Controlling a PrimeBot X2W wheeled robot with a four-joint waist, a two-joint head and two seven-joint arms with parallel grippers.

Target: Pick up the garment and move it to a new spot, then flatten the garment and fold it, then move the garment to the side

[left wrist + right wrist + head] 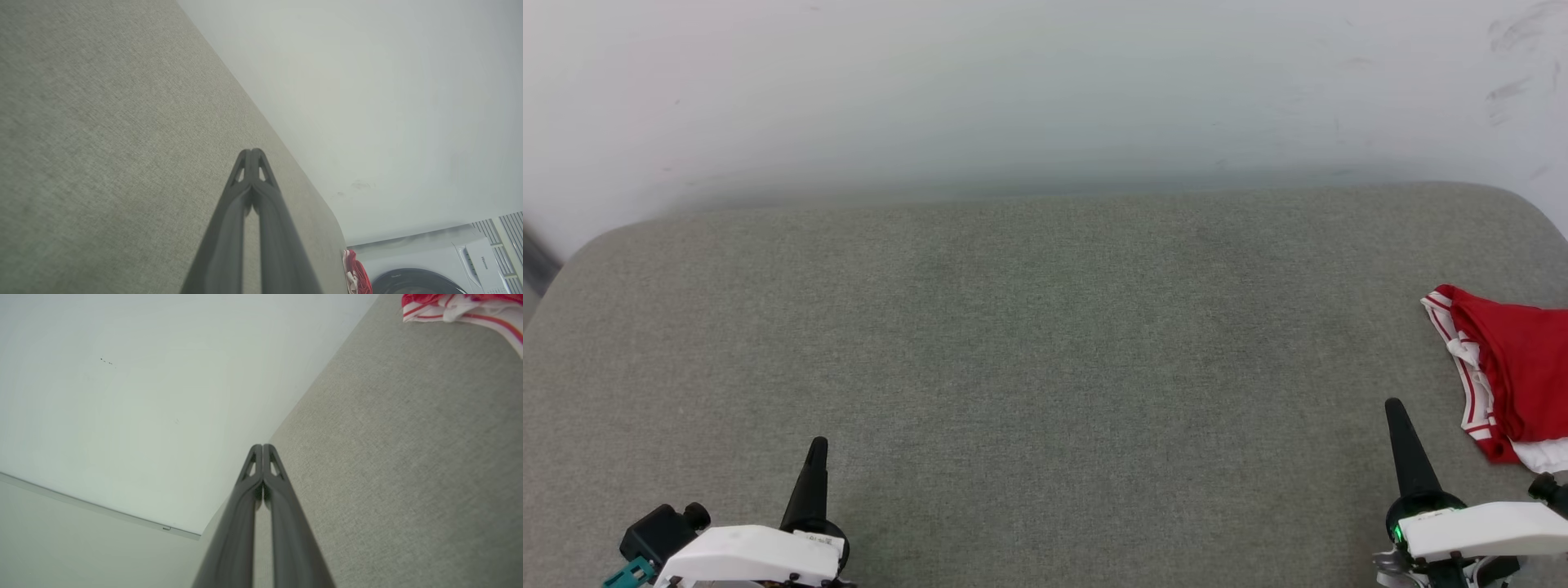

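Padded surface (1045, 343): a wide grey fabric-covered top with rounded far corners, stretching across the head view; its broad middle is bare cloth.
Wall (1045, 82): plain white, standing just behind the surface's far edge, with faint scuff marks at upper right.
Washing machine (429, 261): a white front-loader beyond the surface's end, seen in the left wrist view. It is the one container in sight; its round door is dark, so what is inside cannot be told.
Garment (1523, 351): red cloth with red-and-white striped trim and a patch of white, lying at the surface's far right edge and cut off by the frame. The part that shows looks rumpled at the trim; whether the rest is folded cannot be told.
Left gripper (817, 445): at lower left, fingers pressed together on nothing, well apart from the garment.
Right gripper (1394, 404): at lower right, fingers likewise closed and empty, near the garment but not touching it.
Step in hand: judged unsettled. The garment off at the side with both claws parked fits cloth waiting to be picked up, and equally fits cloth set aside once folding is over.
Next move: any further handling would call for parted fingers; the right gripper sits nearer the cloth.
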